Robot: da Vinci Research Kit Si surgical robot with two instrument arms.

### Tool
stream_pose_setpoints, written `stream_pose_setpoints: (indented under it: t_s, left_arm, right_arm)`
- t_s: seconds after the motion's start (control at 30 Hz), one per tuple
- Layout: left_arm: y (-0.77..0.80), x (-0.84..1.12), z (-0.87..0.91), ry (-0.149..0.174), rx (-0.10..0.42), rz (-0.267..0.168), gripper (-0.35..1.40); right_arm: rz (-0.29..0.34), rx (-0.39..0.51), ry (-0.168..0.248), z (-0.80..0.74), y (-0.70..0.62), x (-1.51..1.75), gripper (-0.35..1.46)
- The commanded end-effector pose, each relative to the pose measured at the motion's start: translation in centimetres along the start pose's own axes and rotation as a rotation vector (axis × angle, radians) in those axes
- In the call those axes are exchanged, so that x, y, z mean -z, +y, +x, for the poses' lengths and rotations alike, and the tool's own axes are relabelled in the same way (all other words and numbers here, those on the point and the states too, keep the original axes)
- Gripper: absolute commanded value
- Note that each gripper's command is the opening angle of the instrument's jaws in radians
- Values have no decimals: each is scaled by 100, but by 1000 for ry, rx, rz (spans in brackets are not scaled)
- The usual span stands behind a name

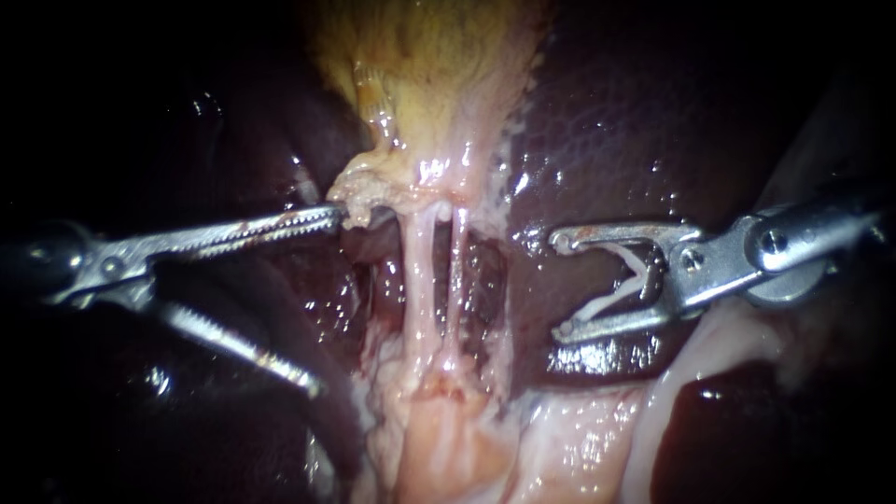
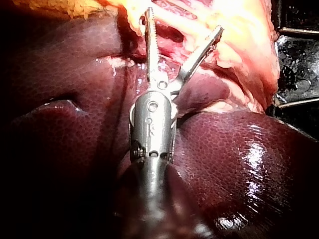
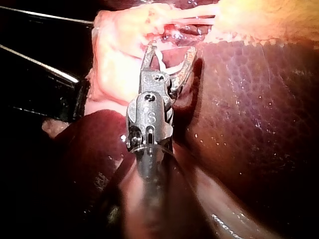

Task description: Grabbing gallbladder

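The yellowish gallbladder [image 1: 420, 75] hangs at the top centre and narrows to a frayed lower end [image 1: 373, 191]. Two pale tubes [image 1: 417, 280] [image 1: 459, 271] run down from it, side by side. My left instrument [image 1: 327, 299] has its jaws wide open. Its upper jaw tip touches the frayed lower end, while the lower jaw hangs free over dark liver. In the left wrist view my left instrument [image 2: 184, 22] reaches the pale tissue with its jaws spread. My right instrument [image 1: 558, 285] stands right of the tubes, apart from them, with its jaws holding a white clip [image 1: 625, 280]. That clip [image 3: 167, 62] also shows between the jaws in the right wrist view.
Dark red liver [image 1: 635, 121] lies on both sides of the gallbladder and tubes. Pale fatty tissue [image 1: 448, 439] spreads below the tubes. In the right wrist view my right instrument [image 3: 172, 49] lies over the liver [image 3: 249, 109].
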State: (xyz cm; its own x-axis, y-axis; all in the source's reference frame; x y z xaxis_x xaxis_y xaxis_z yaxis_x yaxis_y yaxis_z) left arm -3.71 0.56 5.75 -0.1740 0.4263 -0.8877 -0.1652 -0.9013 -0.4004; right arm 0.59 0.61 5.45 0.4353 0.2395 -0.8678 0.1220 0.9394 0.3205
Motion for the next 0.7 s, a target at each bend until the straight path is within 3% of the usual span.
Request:
stream_pose_setpoints:
  t_s: [0.03, 0.17, 0.47, 0.7]
  left_arm:
    - [-1, 1, 0, 0, 0, 0, 103]
    - [-3, 5, 3, -1, 14, 4, 103]
    - [-30, 24, 22, -35, 100, 180, 94]
    - [-43, 9, 10, -58, 189, 238, 62]
  right_arm:
    - [0, 0, 0, -1, 0, 0, 50]
    - [0, 0, 0, -1, 0, 0, 50]
    - [-1, 0, 0, -3, 0, -1, 50]
    - [1, 1, 0, -4, 0, -2, 50]
